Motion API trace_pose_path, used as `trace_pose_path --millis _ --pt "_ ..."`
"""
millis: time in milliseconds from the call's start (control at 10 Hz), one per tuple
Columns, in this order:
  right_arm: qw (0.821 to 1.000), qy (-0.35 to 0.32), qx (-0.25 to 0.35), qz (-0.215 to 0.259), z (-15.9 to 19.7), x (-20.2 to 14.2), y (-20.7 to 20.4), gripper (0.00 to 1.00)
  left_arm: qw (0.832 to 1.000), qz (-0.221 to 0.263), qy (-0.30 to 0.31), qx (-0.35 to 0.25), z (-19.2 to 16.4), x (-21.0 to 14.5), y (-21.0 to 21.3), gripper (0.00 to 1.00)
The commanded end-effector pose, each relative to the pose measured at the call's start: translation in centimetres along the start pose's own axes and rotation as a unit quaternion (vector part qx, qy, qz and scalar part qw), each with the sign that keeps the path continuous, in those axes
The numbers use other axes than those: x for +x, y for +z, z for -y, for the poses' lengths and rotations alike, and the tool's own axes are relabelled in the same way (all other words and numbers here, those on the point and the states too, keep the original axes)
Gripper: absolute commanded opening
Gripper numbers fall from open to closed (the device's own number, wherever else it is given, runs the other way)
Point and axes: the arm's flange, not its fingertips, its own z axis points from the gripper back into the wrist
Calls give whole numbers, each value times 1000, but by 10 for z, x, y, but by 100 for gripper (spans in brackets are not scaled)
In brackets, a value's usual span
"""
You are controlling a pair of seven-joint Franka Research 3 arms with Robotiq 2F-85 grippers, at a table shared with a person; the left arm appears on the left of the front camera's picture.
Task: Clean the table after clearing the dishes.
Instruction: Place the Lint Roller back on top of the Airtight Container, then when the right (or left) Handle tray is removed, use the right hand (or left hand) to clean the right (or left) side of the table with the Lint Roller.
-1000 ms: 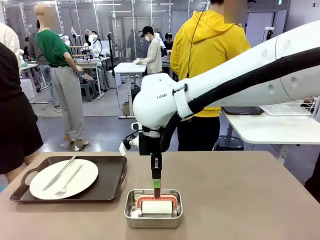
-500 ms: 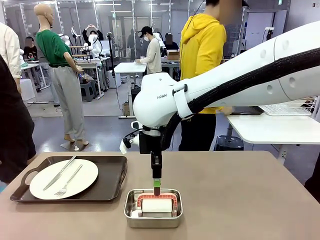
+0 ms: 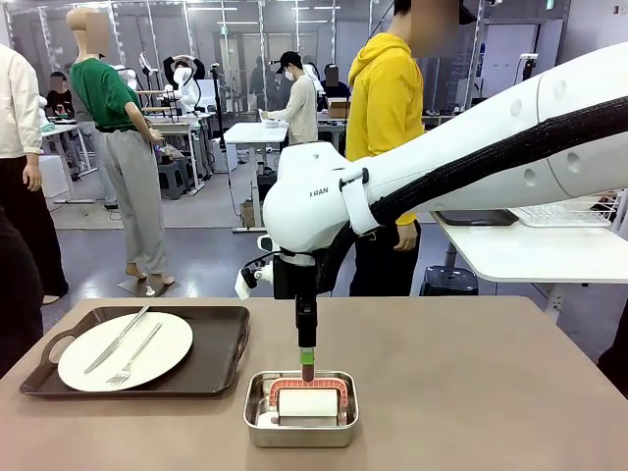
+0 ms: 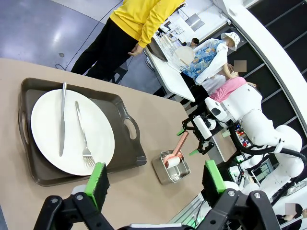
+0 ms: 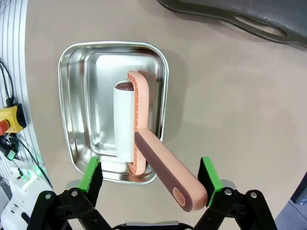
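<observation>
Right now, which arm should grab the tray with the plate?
Left. The tray sits on the table's left side, just ahead of the open left gripper. The right gripper hangs open over the steel pan, around the roller's handle, farther from the tray.

The pan (image 3: 299, 434) sits on the table (image 3: 471, 392) with 1 lint roller (image 3: 307, 404) lying in it. Left of the pan and slightly behind it lies 1 tray (image 3: 218, 343). On the tray, 1 plate (image 3: 167, 336) carries 1 knife (image 3: 118, 339) and 1 fork (image 3: 134, 358), the fork nearer the pan. The right gripper (image 3: 307, 355) hangs directly above the pan.
</observation>
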Motion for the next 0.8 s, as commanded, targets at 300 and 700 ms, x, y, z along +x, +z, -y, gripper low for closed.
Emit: trace_pose_path --millis 300,700 --pt "1000 0 0 0 0 0 0 100 1000 2 -3 -4 1 3 2 100" --pt "1000 0 0 0 0 0 0 100 1000 2 -3 -4 1 3 2 100"
